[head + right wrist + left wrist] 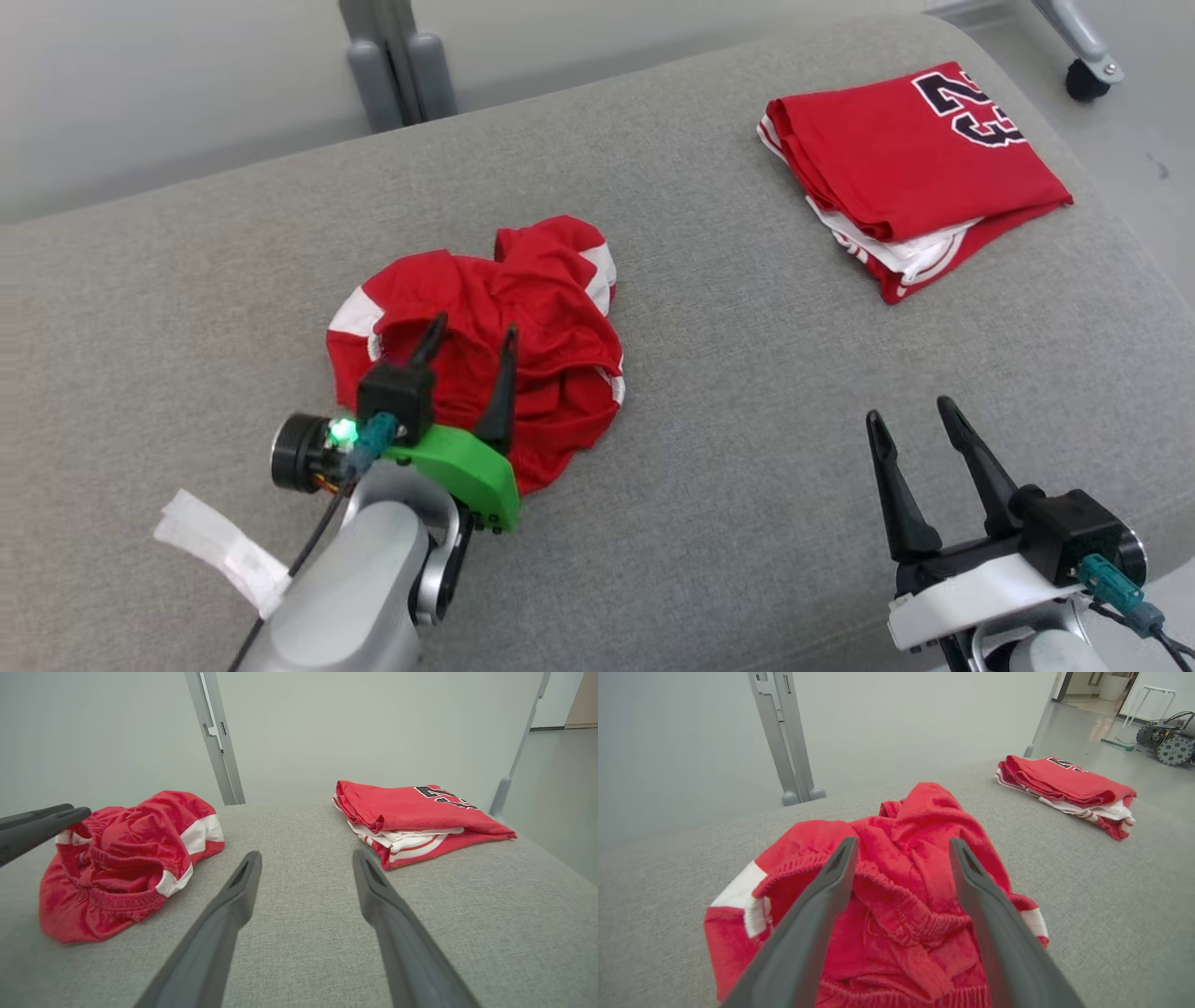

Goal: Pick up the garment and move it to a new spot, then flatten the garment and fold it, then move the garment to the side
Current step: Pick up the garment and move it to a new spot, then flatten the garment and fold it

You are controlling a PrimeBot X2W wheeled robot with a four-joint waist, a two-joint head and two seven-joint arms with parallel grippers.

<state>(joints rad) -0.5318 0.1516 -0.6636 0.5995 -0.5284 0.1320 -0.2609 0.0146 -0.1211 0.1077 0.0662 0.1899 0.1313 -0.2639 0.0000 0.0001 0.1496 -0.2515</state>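
The left gripper [473,329] is hanging over the crumpled red garment [523,308], its two dark fingers spread apart with nothing pinched between them. In the left wrist view the red cloth is lying under and between those fingers, with the elastic waistband bunching just below the fingertips and a white stripe showing off to the left finger's side. Whether the fingertips are touching the cloth cannot be told.

The garment is sitting in a heap on the grey fabric-covered table [700,420], directly ahead of the left gripper and well off to the left of the right gripper [910,411].

The right gripper is also standing spread and empty, pointing across bare grey fabric. Ahead of it and a little to its right, a folded red jersey [906,159] with dark numerals is lying flat, white and red layers showing at its near edge; it is well apart from the crumpled garment.

Beyond the left gripper, past the table's far edge, a grey metal post [397,56] is rising.
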